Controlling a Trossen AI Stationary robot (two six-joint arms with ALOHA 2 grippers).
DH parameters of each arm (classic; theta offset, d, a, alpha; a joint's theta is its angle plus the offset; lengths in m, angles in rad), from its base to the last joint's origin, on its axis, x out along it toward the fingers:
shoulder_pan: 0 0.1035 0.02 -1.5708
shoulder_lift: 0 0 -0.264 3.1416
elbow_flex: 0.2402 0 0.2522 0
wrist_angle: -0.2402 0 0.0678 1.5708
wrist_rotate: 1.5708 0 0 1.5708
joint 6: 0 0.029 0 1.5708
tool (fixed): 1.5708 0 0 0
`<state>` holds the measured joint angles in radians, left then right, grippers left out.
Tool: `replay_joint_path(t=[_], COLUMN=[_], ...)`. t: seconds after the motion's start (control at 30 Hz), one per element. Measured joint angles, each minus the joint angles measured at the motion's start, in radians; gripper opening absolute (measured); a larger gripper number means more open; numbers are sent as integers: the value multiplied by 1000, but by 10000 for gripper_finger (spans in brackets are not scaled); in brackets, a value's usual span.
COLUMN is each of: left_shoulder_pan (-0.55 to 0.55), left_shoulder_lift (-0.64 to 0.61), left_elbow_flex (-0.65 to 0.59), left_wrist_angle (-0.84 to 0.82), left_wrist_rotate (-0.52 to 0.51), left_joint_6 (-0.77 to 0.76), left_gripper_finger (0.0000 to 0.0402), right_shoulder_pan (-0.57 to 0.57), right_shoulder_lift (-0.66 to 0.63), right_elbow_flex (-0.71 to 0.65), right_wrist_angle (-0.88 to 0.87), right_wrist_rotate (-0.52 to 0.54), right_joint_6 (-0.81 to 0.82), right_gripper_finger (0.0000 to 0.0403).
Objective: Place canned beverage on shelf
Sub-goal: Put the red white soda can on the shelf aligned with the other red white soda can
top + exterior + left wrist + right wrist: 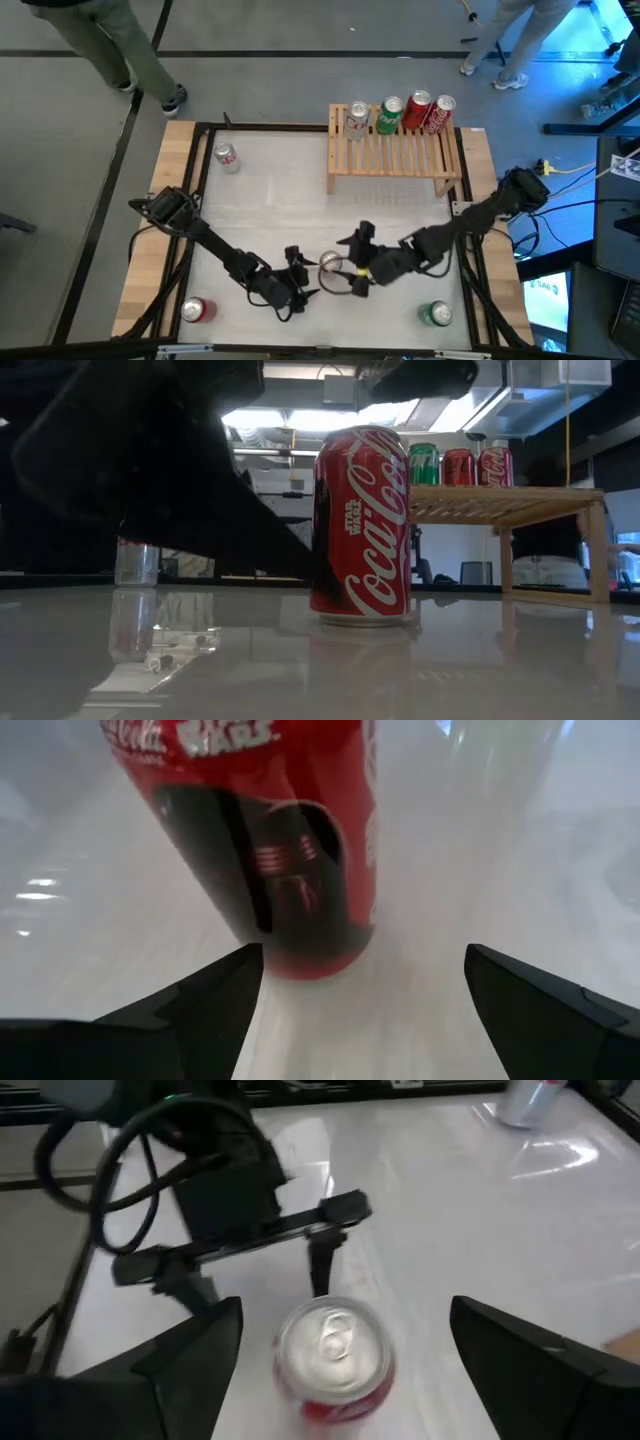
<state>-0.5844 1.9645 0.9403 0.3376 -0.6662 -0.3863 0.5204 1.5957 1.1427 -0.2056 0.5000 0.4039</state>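
A red Coca-Cola can [330, 263] stands upright on its base on the white table, near the front middle; it stands in the middle of the low view [362, 525]. My left gripper [303, 276] is open just to the left of the can, level with it, and the can stands ahead between its fingers in the left wrist view [280, 840]. My right gripper [352, 276] is open just to the right of the can and above it, its fingers on either side of the can's top [333, 1342]. The light-wood slatted shelf [395, 155] stands at the far right.
Several cans stand along the shelf's far edge [400, 113]. A silver can [227, 157] stands at the far left, a red can [195, 310] at the near left and a green can [436, 314] at the near right. People stand beyond the table's far edge.
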Motion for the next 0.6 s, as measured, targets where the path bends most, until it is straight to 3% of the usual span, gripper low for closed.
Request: replay_joint_path(t=[0.2,0.6], left_shoulder_pan=[22,97], left_shoulder_lift=[0,1], left_elbow_flex=[-18,-17], left_wrist_angle=[20,43], left_wrist_rotate=[4,78], left_joint_6=[16,103], left_gripper_finger=[336,336], right_shoulder_pan=[-53,-97], right_shoulder_lift=[25,129], right_elbow_flex=[0,3], right_wrist_angle=[29,43], right_wrist_rotate=[-119,-153], right_joint_6=[-48,-93], right_gripper_finger=[351,351])
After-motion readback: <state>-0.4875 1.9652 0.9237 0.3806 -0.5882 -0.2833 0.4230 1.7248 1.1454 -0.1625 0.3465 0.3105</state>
